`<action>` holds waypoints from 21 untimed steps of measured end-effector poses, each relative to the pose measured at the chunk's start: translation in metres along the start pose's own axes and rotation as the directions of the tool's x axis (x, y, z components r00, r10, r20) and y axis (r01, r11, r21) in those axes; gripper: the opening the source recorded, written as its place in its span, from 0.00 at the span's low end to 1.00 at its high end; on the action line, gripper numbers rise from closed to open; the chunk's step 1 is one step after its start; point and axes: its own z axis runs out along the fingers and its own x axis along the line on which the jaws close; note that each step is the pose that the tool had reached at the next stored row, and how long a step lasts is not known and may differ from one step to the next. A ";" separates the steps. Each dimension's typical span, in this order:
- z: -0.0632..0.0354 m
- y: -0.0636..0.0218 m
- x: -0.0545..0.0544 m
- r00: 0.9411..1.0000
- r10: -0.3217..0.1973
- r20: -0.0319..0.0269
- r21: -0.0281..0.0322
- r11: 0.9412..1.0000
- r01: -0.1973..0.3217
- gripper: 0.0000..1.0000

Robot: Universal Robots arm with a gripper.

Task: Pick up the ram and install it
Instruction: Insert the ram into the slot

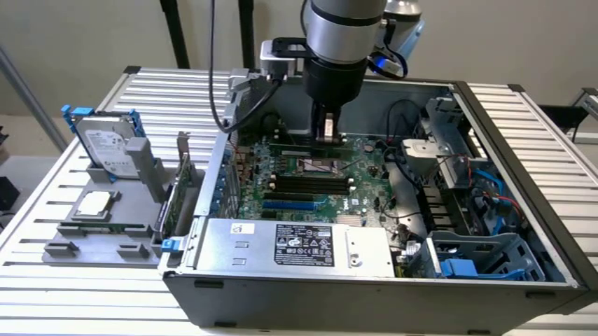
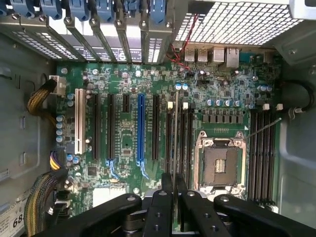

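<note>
Ram pinched edge-on in hand, over black motherboard slots

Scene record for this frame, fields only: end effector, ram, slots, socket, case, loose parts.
end effector: shut on the ram, above the motherboard
ram: held edge-on, in line with the black slots; contact with a slot unclear
CPU socket: no processor in it
case: open side up
loose parts: hard drive outside the case, at the exterior view's left
</note>
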 end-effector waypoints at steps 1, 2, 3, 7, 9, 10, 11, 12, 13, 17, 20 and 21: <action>0.0012 -0.0009 0.000 1.000 0.001 -0.002 0.000 1.000 -0.001 0.14; 0.0024 -0.0017 -0.001 1.000 0.002 -0.004 0.000 1.000 -0.002 0.14; 0.0039 -0.0021 -0.001 1.000 0.004 -0.005 0.000 1.000 -0.004 0.14; 0.0103 -0.0029 -0.004 1.000 0.017 -0.008 0.001 1.000 -0.017 0.14; 0.0136 -0.0032 -0.005 1.000 0.024 -0.009 0.002 1.000 -0.024 0.14; 0.0154 -0.0033 -0.006 1.000 0.027 -0.009 0.002 1.000 -0.027 0.14; 0.0172 -0.0034 -0.007 0.999 0.031 -0.009 0.002 1.000 -0.031 0.14; 0.0191 -0.0036 -0.007 0.999 0.034 -0.009 0.003 0.999 -0.034 0.14; 0.0210 -0.0038 -0.008 0.999 0.036 -0.009 0.003 0.999 -0.036 0.14; 0.0275 -0.0059 -0.011 0.999 0.040 -0.014 0.003 0.999 -0.040 0.14; 0.0311 -0.0080 -0.013 0.999 0.041 -0.024 0.004 0.999 -0.041 0.14; 0.0321 -0.0090 -0.014 0.999 0.041 -0.028 0.004 0.999 -0.041 0.14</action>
